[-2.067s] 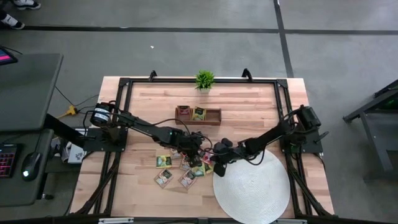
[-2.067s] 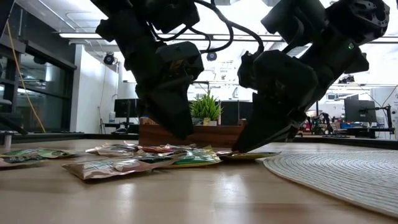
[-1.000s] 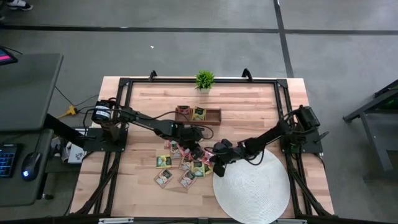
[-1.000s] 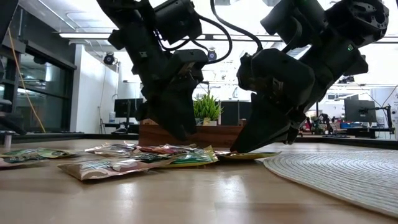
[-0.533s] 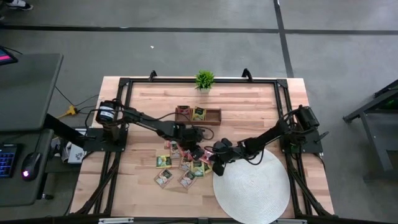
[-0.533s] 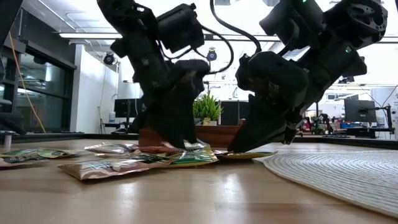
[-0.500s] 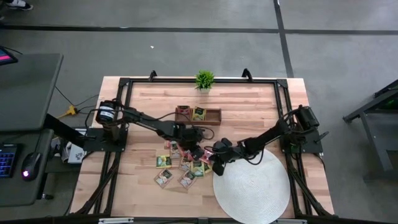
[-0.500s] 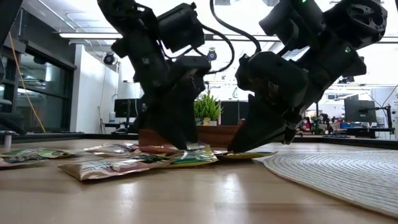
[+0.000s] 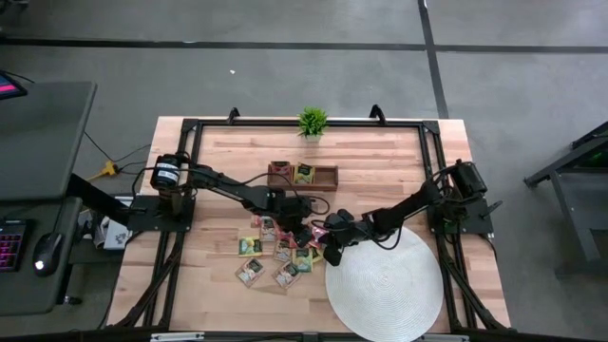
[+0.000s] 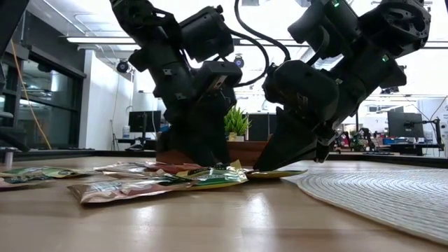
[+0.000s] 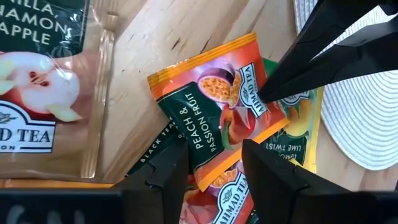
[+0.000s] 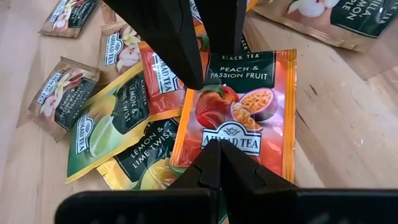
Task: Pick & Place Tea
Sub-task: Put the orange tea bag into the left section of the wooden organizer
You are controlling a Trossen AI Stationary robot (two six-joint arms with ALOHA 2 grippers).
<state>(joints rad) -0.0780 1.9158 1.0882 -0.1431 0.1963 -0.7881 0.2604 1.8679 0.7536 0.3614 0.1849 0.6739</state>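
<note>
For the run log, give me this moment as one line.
step: tea pick | left gripper: open, over peach packet | right gripper: shut, tips at same packet's edge | pile: on table beside white mat

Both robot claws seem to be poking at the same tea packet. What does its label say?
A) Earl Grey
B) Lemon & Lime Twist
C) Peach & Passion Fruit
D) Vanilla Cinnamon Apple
C: the orange packet between the left gripper and the right gripper reads "Peach & Passion Fruit" in both wrist views.

I work in an office-like lab — monitors (image 10: 402,124) behind my table, a keyboard (image 9: 11,241) off its left edge.
</note>
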